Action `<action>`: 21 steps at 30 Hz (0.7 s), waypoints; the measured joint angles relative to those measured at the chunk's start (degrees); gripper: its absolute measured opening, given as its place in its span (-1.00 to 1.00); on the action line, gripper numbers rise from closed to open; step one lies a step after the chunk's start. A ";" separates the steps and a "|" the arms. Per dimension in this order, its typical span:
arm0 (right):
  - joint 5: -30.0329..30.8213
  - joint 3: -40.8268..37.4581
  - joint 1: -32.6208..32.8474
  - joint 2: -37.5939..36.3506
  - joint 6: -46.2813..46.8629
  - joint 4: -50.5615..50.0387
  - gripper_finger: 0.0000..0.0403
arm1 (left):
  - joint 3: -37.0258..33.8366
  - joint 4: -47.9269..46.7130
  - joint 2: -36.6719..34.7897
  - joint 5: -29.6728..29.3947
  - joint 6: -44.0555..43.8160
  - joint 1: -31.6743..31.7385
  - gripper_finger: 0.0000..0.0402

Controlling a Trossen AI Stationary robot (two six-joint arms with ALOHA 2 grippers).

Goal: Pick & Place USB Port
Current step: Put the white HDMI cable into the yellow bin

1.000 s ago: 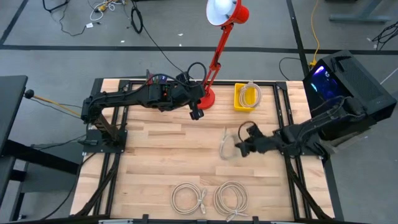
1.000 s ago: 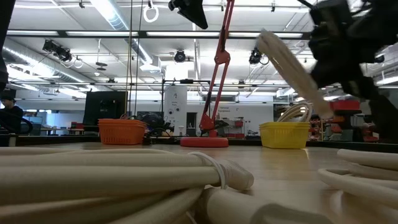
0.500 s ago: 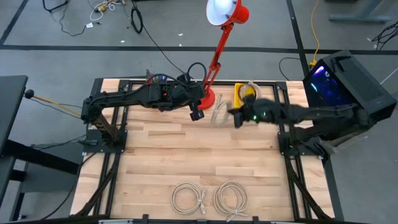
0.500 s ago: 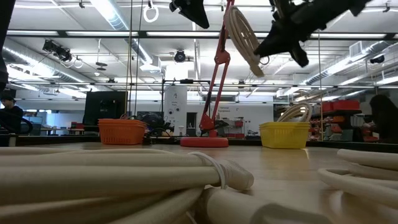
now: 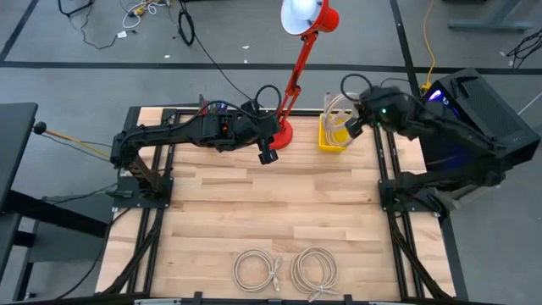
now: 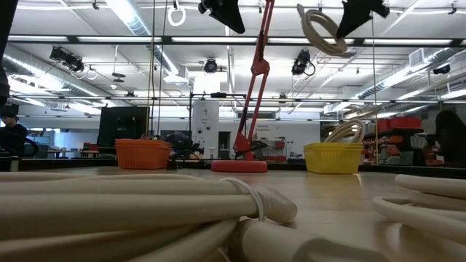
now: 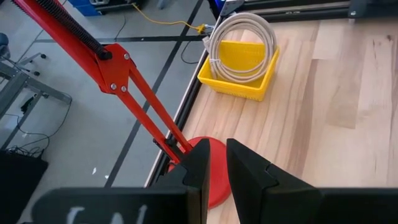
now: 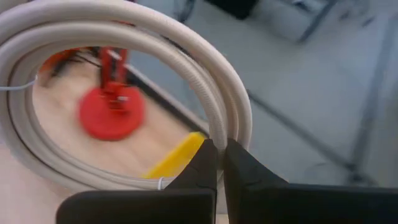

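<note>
Two coiled cables (image 5: 285, 268) lie side by side at the lower centre of my high view, on the tabletop (image 5: 254, 203). I have a third coil, the held cable (image 6: 320, 30), pinched in the right end effector (image 5: 353, 124); the fingers are pressed together on its strands, as my right wrist view shows, with the loop (image 8: 124, 99) filling most of that frame. In the high view that end effector sits at the upper right, just beside the yellow bin (image 5: 333, 135), and in the low view the coil hangs high in the air, above the bin (image 6: 333, 156). Another cable coil (image 7: 241, 46) already rests inside the bin (image 7: 239, 71). My left end effector (image 5: 267, 155) waits at upper centre near the red lamp base (image 5: 280, 134), fingers (image 7: 249, 174) close together with only a narrow gap and nothing between them.
</note>
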 joint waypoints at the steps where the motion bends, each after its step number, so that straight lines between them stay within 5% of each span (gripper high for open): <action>1: 2.06 1.80 0.00 1.13 -1.75 -1.47 -1.00 | 0.00 0.00 0.00 -0.05 0.01 0.00 -0.71; 12: 10.02 11.52 0.01 18.95 -15.82 -14.09 -1.00 | 0.00 -0.04 0.00 -0.20 0.01 0.37 -0.71; 21: 15.64 11.65 -2.59 18.70 -15.98 -14.11 -1.00 | 0.00 -2.54 0.00 -0.17 -0.47 0.37 -0.71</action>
